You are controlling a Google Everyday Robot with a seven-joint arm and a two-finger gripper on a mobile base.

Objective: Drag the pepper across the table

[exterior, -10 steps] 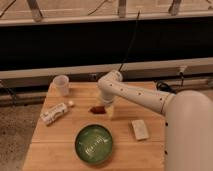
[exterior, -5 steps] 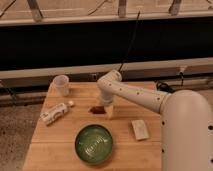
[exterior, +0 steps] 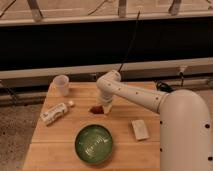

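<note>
- Camera view: white jointed arm reaches from the right, elbow bent, gripper (exterior: pixel 105 108) lowered to the light wooden plank table (exterior: pixel 125 145); finger state: cannot tell.
- Small dark red-brown tapered pepper (exterior: pixel 96 109) lies just left of the gripper, mid-table.
- Nearby: round green bowl (exterior: pixel 94 144), white plastic cup (exterior: pixel 61 85), white bottle (exterior: pixel 55 113), pale rectangular block (exterior: pixel 140 129).

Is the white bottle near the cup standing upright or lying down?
Lying down. The white bottle rests lengthwise on the table, left of the pepper, where the gripper sits.
</note>
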